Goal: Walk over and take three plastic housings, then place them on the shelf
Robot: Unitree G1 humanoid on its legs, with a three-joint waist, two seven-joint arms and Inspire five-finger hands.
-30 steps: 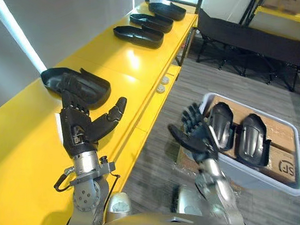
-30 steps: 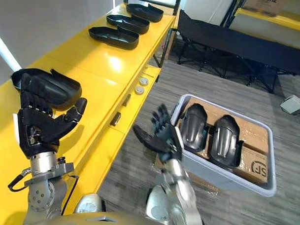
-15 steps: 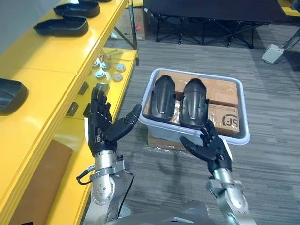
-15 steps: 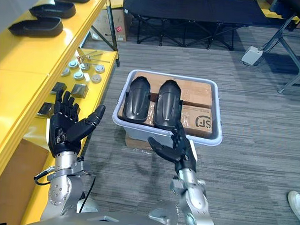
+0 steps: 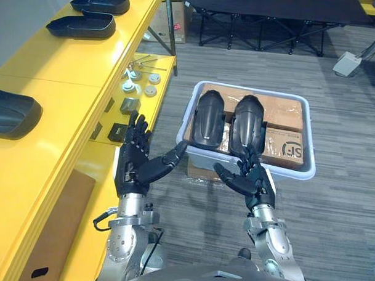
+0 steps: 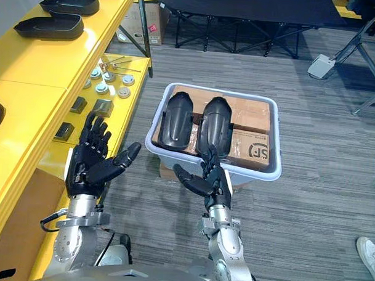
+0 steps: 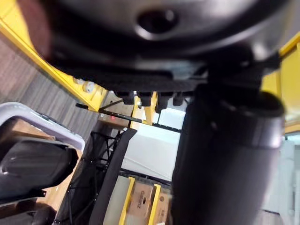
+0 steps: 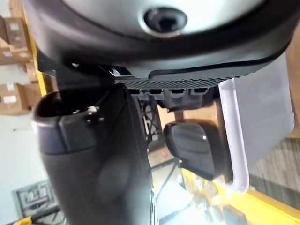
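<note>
Two black plastic housings lie side by side in a pale grey bin on the floor ahead of me. Both hands are raised in front of the bin's near wall, fingers spread and holding nothing: my left hand to the bin's left, my right hand just before its near rim. More black housings rest on the yellow shelf: one at the left edge, another farther back. The right wrist view shows a housing inside the bin's wall.
The bin sits on cardboard boxes. Small metal parts lie on the shelf's lower ledge. A black folding cot stands beyond the bin. A white shoe of a person shows at the right edge.
The camera has swung from the shelf toward the bin on the floor. Both open hands have come closer together in front of the bin, the right one up to its near rim.
</note>
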